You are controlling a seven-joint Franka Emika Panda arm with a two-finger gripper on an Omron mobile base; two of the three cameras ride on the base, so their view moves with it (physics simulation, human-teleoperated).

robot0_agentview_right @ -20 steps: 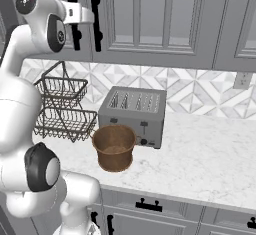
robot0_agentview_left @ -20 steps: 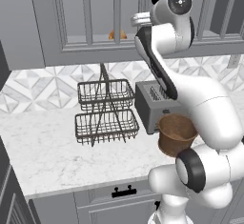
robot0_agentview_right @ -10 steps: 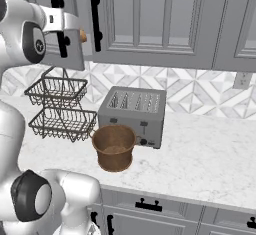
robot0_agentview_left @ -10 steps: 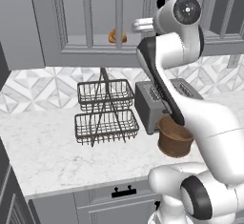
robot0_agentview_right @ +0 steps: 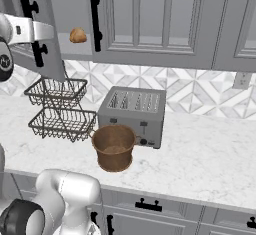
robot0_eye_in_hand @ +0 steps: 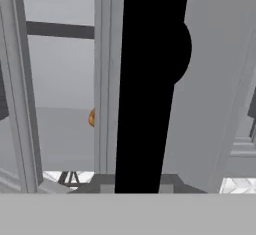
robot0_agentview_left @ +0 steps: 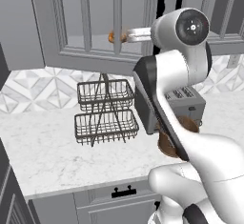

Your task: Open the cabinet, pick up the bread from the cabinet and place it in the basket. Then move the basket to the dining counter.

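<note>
The grey cabinet has its left glass door swung out towards me. My gripper is shut on that door's black bar handle, which stands close and upright in the hand view. On the cabinet shelf lies the bread, a small golden roll, also seen through the glass as the bread. The brown woven basket stands on the counter in front of the toaster, and my arm partly hides the basket. The dining counter is out of view.
A silver toaster stands behind the basket. To its left is a two-tier black wire rack. The neighbouring cabinet door with its black handle is shut. Grey drawers run under the marble counter's front edge.
The arm has pulled the door further open, swinging it left. In the right base view the bread now shows unobstructed inside the cabinet.
</note>
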